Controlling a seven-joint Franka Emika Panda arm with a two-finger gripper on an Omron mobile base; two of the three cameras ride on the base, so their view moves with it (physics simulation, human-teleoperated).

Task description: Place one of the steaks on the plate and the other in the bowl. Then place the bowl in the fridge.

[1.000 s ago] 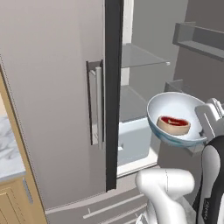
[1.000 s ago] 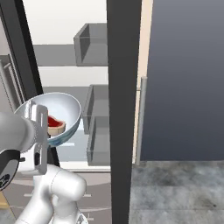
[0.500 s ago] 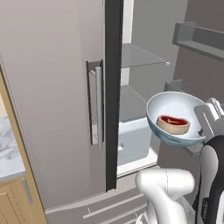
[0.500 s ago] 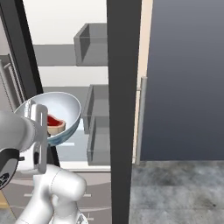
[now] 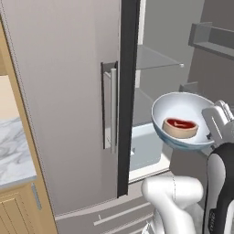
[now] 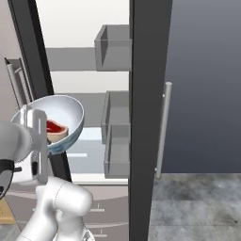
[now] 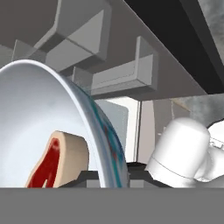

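Hand (image 5: pixel 215 125) is up at the right side of the left base view, pinching the rim of the bowl (image 5: pixel 180 119) on its right edge, so the bowl hangs in the air in front of the open fridge (image 5: pixel 64 91) and clear of every shelf. Inside the bowl sits the dark red steak (image 5: pixel 181 127) with its pale fat rim, lying on the bowl's bottom. Behind the bowl you can see the fridge's pale inside with a glass shelf (image 5: pixel 157 59) up high and a white drawer (image 5: pixel 146 144) lower down, and the closed grey door with its long bar handle (image 5: pixel 113 109) is to the left of the opening. Far left there's a bit of marble table (image 5: pixel 13 157) over wooden cabinets. Over in the right base view, the hand (image 6: pixel 36 129) is at the left, gripping the near edge of the bowl (image 6: pixel 59 117), which tilts a little toward the camera with the steak (image 6: pixel 56 130) showing just past the hand. Grey door bins (image 6: pixel 115 44) sit on the opened door to the right of the bowl, and a dark door edge (image 6: pixel 146 117) runs top to bottom through the middle. From the hand view, the bowl (image 7: pixel 39 113) is huge at the left with its rim running between the fingers (image 7: pixel 131 168) at the bottom, and the steak (image 7: pixel 59 159) rests low inside it, with the grey bins (image 7: pixel 118 74) above.
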